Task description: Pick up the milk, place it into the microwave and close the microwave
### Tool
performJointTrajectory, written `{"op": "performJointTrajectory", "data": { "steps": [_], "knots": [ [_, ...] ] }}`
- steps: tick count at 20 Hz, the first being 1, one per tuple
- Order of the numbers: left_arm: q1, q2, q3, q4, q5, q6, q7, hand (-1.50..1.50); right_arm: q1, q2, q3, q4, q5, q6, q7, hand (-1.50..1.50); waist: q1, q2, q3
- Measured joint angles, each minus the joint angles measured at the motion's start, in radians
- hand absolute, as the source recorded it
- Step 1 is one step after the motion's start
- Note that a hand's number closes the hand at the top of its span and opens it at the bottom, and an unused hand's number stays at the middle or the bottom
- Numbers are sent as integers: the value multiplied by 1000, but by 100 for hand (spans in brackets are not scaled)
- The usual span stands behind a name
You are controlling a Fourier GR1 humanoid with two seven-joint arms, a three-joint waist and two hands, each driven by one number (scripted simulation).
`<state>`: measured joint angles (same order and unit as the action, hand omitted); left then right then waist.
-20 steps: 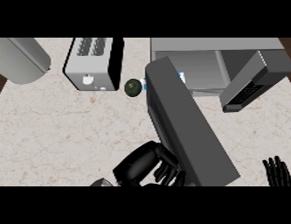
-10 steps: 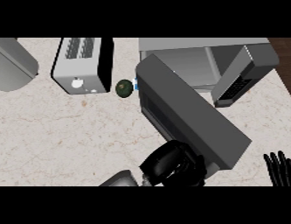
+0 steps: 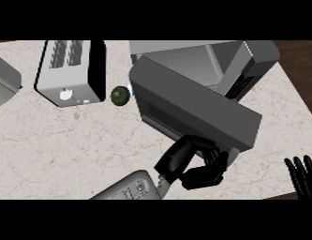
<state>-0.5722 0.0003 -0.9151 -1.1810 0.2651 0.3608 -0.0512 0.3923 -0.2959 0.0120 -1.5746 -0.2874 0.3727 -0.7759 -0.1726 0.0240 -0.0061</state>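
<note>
Pushing on the microwave door [image 3: 193, 110], left hand [image 3: 193, 163] has fingers curled against its lower edge, holding nothing; door partly swung over microwave [image 3: 251, 61]. Milk mostly hidden by the door, just right of the avocado. Right hand [image 3: 309, 177] rests open, fingers up, lower right. Toaster [image 3: 72, 70] and avocado [image 3: 121, 95] on counter [image 3: 55, 145].

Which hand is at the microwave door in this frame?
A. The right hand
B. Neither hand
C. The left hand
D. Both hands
C. The left hand reaches the lower edge of the microwave door, fingers curled, while the right hand rests open at the lower right edge, apart from it.
</note>
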Motion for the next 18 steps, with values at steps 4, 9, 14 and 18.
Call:
{"op": "performJointTrajectory", "data": {
  "steps": [4, 9, 14, 18],
  "knots": [
    [-51, 3, 23, 54, 67, 71, -47, -150, 5, -23, 11, -57, -30, 15, 30, -150, -30, 8, 0],
    [-122, 1, 68, 116, 143, 148, -94, 150, 19, -54, 25, -116, -65, 37, 67, -150, -62, 18, 0],
    [-184, 0, 114, 167, 233, 175, -137, 150, 27, -81, 42, -170, -96, 61, 99, -150, -100, 31, -1],
    [-229, 0, 148, 215, 291, 180, -178, 150, 33, -95, 50, -205, -123, 72, 120, -150, -125, 40, 0]
  ]
}}
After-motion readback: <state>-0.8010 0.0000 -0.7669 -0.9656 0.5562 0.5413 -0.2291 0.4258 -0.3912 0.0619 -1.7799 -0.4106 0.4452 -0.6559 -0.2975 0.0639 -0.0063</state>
